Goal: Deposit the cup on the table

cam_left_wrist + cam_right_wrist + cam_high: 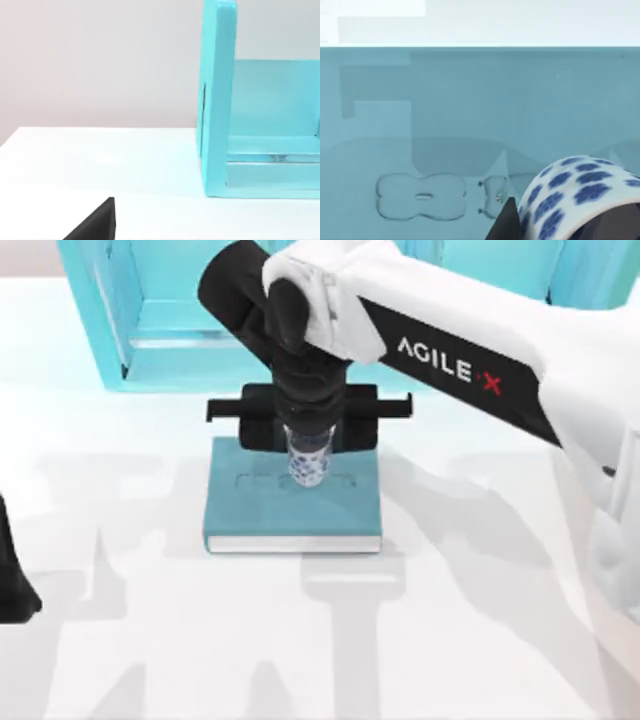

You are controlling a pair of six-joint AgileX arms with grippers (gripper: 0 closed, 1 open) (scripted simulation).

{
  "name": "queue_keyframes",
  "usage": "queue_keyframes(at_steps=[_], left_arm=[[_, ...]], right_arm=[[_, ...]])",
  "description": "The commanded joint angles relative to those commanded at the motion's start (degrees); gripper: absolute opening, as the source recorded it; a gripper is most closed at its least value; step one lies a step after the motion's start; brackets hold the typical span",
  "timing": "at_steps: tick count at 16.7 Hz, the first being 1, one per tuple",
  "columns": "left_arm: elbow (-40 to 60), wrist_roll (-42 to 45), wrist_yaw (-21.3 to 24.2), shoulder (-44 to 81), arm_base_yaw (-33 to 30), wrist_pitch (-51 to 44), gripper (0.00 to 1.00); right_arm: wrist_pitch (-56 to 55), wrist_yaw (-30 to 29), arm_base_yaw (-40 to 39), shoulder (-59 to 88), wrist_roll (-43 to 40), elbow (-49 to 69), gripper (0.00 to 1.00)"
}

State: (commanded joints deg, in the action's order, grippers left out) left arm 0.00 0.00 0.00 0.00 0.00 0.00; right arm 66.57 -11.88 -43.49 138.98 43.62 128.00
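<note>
The right tool [308,445] hangs over the teal book [240,510], pointing straight down, its fingers closed on the cup [308,462] — the blue-flowered wall [575,192] sits against a dark finger [507,222] in the right wrist view. The cup is upright over the book's cover; contact with the cover cannot be confirmed. The vertical hold suits a level lowering onto the book, the deposit not yet made. A light-blue cabinet [150,310] stands behind. The left arm [12,575] sits parked at the table's left edge; its tool's state cannot be told.
</note>
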Motion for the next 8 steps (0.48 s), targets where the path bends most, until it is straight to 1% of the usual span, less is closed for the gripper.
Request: queue_keyframes(at_steps=[4, 8], left_arm=[[0.0, 0.0, 0.0, 0.0, 0.0, 0.0, 1.00], [0.0, 0.0, 0.0, 0.0, 0.0, 0.0, 1.00]], right_arm=[[7.1, 0.0, 0.1, 0.8, 0.0, 8.3, 0.00], [9.0, 0.0, 0.1, 1.1, -0.1, 10.3, 0.00]])
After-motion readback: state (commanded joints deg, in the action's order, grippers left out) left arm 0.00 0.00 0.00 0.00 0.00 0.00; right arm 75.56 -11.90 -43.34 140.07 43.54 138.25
